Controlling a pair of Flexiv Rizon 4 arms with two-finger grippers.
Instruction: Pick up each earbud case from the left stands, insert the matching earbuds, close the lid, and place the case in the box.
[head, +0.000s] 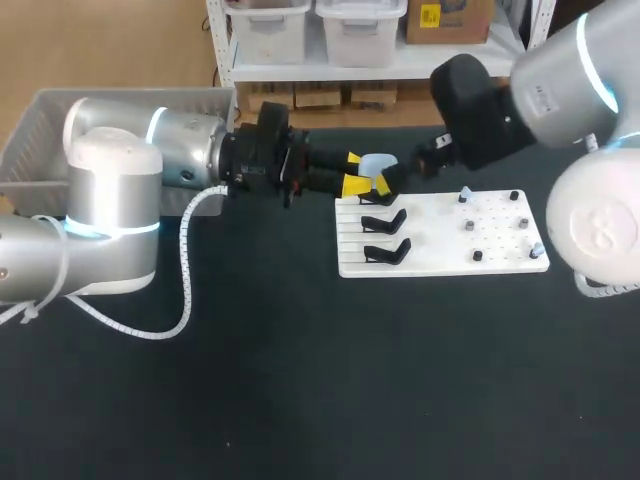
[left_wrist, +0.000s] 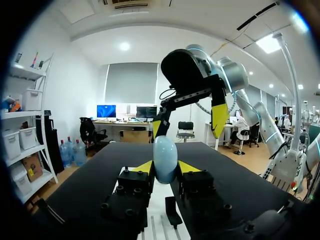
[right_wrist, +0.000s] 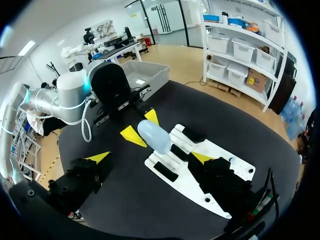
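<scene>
Pale-blue earbud case (head: 378, 165): it is held just over the far left corner of the white board (head: 500, 255), above the farthest stand; whether it touches that stand cannot be told.
Left arm: it is stretched level across the table (head: 300, 380) from the left, with the wrist turned so that the yellow tips stand one beyond the other.
Left gripper (head: 356, 172): the fingers are closed onto the case from two sides, with the yellow pads pressed against its rounded body, as is seen in the left wrist view.
Right arm: it is brought in from the far right corner and angled down toward the case, with its black wrist raised above the board's far edge.
Right gripper (right_wrist: 150, 157): the fingers are spread wide and nothing is held; they are set facing the case, just short of it.
Black stands (head: 385, 222): two are seen unoccupied on the board's left half, nearer than the case.
Earbud pegs (head: 470, 226): small dark and pale pieces are scattered over the board's right half, well apart from both grippers.
Grey box (head: 40, 120): it is placed at the far left of the table, behind the left arm.
Spiral cable (head: 185, 290): it is looped from the left wrist down onto the table.
</scene>
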